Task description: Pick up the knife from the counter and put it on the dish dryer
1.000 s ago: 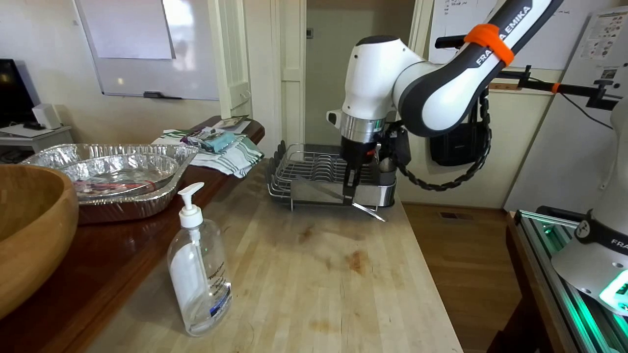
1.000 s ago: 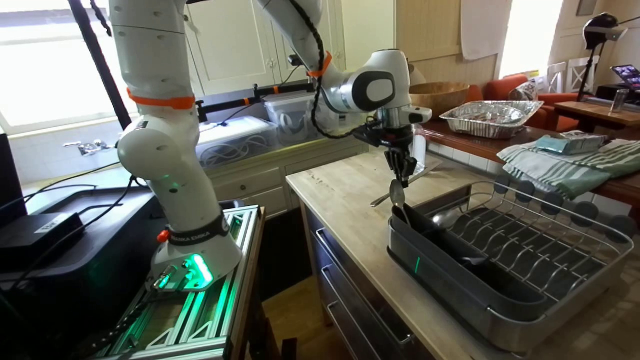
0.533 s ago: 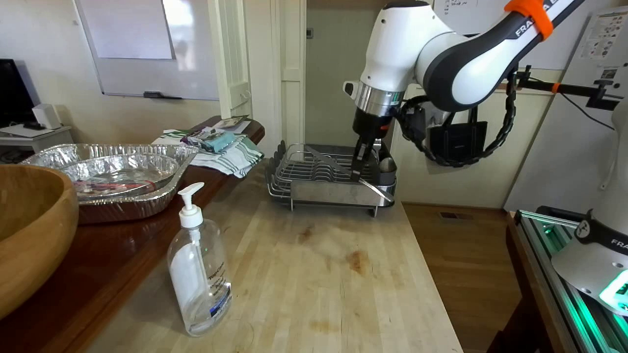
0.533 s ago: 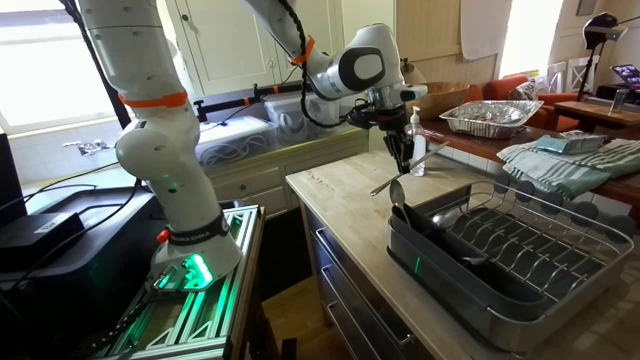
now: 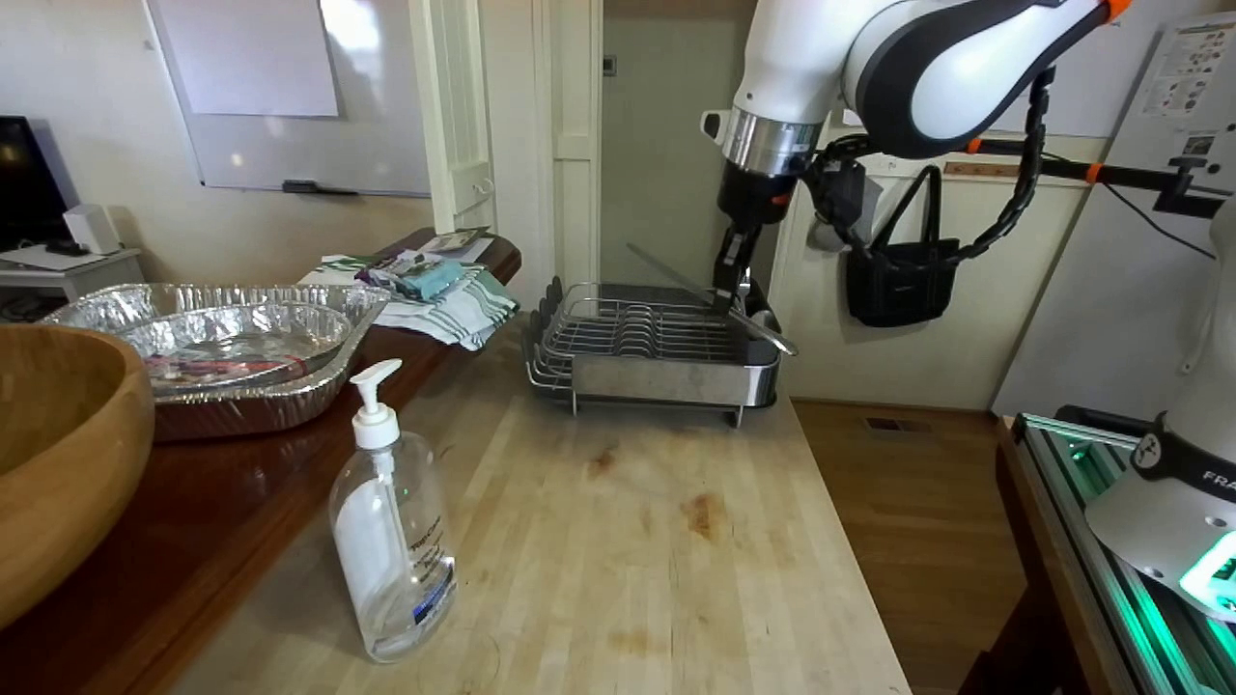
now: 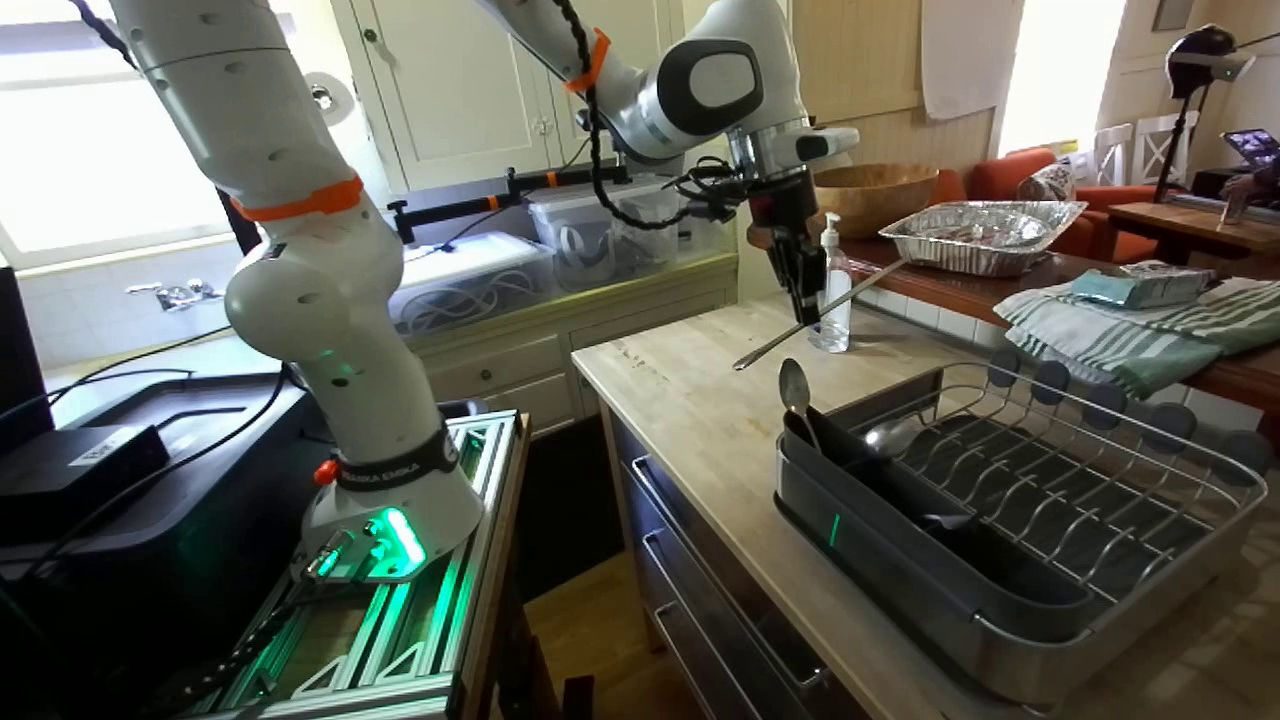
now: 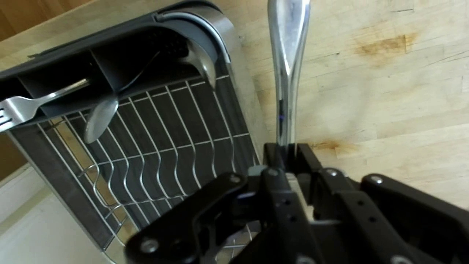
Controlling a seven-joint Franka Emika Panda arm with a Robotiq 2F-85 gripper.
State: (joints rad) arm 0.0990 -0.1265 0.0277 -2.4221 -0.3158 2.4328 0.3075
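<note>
My gripper (image 5: 722,301) is shut on the slim silvery knife (image 5: 770,334), which hangs tilted in the air above the counter (image 5: 618,541). The knife (image 6: 768,350) sticks out on both sides of the gripper (image 6: 806,315) in both exterior views. In the wrist view its broad shiny handle (image 7: 288,73) reaches away from between the fingertips of my gripper (image 7: 287,151); the part between the pads is hidden. The dish dryer (image 6: 1060,660), a wire rack with a dark base, stands on the counter, left of the handle in the wrist view.
A dark utensil holder (image 6: 900,570) runs along the rack's side. An upright spoon (image 6: 795,388) sticks up at its end, and a fork (image 7: 20,109) stands in it. A soap bottle (image 5: 391,550) stands on the counter, beside a foil tray (image 5: 270,410) and wooden bowl (image 5: 68,463).
My gripper has risen from low over the counter with the knife in it, shifting rightward in an exterior view. The knife is now higher, and its slant has changed little.
</note>
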